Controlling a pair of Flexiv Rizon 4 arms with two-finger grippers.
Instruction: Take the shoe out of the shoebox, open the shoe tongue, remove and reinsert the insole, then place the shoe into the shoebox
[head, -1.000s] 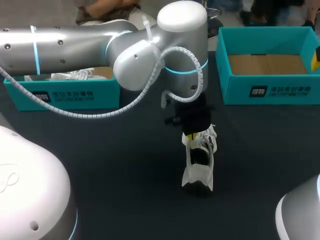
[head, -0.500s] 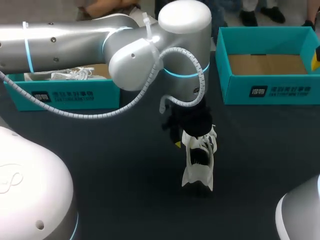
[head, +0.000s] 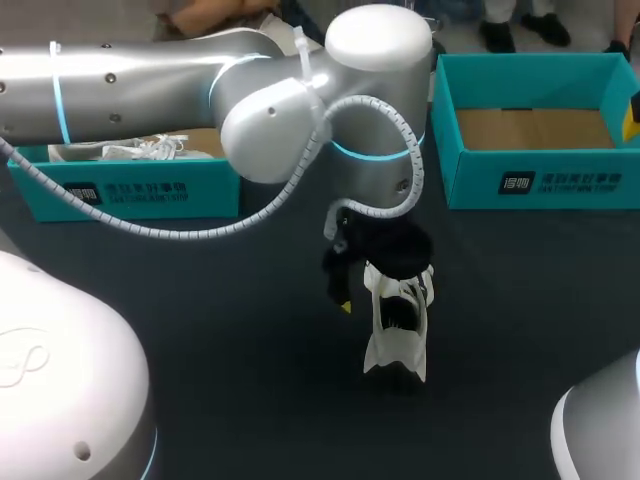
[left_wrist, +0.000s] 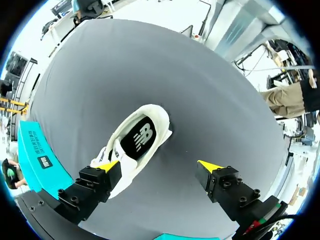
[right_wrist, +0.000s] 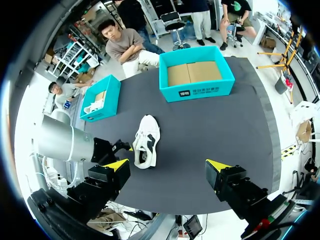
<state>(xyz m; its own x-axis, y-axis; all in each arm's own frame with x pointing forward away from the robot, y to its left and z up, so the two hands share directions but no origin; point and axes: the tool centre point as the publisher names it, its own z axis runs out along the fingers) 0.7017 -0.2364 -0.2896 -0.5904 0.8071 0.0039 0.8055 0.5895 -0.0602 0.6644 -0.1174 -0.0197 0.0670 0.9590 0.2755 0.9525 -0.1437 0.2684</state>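
A white shoe (head: 397, 335) lies on the dark table near the middle. Its black insole (left_wrist: 138, 140) shows through the opening. My left gripper (head: 383, 285) hangs right over the laced end, open. In the left wrist view the left gripper (left_wrist: 159, 165) has one yellow-tipped finger (left_wrist: 106, 165) over the shoe's (left_wrist: 150, 117) laces and the other over bare table. Nothing is held. The teal shoebox (head: 535, 180) stands at the back right, holding only a cardboard floor. High above the table, my right gripper (right_wrist: 167, 165) is open, looking down on the shoe (right_wrist: 146, 140) and shoebox (right_wrist: 196, 90).
A second teal box (head: 125, 190) at the back left holds something white. My left arm (head: 200, 80) spans the table's left and middle. Bulky white arm housings fill the front left corner (head: 60, 390) and front right corner (head: 600, 430).
My left gripper was shut on the shoe's upper end and has opened, its fingers spreading wide apart. The shoe stays where it was.
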